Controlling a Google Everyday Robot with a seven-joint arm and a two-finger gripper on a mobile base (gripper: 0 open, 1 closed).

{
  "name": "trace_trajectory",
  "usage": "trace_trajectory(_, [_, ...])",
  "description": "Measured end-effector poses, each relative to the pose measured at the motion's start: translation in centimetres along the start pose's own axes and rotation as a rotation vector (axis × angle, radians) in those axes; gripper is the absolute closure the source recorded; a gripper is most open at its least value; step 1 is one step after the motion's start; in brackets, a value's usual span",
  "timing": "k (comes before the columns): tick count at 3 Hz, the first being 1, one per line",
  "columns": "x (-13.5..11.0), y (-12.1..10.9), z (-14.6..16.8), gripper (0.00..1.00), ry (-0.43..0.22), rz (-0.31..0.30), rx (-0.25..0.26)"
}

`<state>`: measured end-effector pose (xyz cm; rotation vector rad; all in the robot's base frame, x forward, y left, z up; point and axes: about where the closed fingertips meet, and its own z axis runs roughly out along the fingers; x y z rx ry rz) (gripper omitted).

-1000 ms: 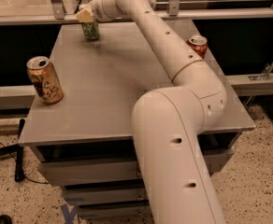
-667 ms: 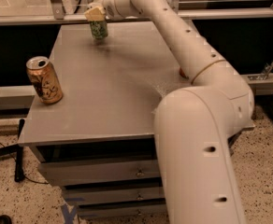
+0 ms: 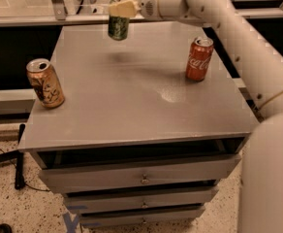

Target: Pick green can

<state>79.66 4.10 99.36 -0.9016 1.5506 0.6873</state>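
Observation:
The green can [image 3: 117,26], with pale mottled markings, hangs in the air above the far part of the grey table top [image 3: 132,96], its shadow below it. My gripper [image 3: 120,7] is shut on the can's top, reaching in from the right on the white arm [image 3: 214,13]. The can is upright and clear of the table.
A red Coca-Cola can [image 3: 199,58] stands at the right of the table. A gold-tan can [image 3: 45,83] stands near the left edge. The table has drawers [image 3: 141,178] below. A railing [image 3: 59,18] runs behind the table. A black cable lies on the floor at left.
The green can stood on the table's far left with the gripper around it; now it is lifted off the surface and carried right. The arm has swung away, uncovering the red can.

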Motion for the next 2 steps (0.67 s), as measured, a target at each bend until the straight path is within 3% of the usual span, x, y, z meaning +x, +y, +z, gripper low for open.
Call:
trace_trajectory(1, [-0.90,-0.18,-2.27,1.00,-0.051,0.042,-0.002])
trace_trajectory(2, [-0.75,-0.18,-2.05,1.00,-0.045,0.037,-0.002])
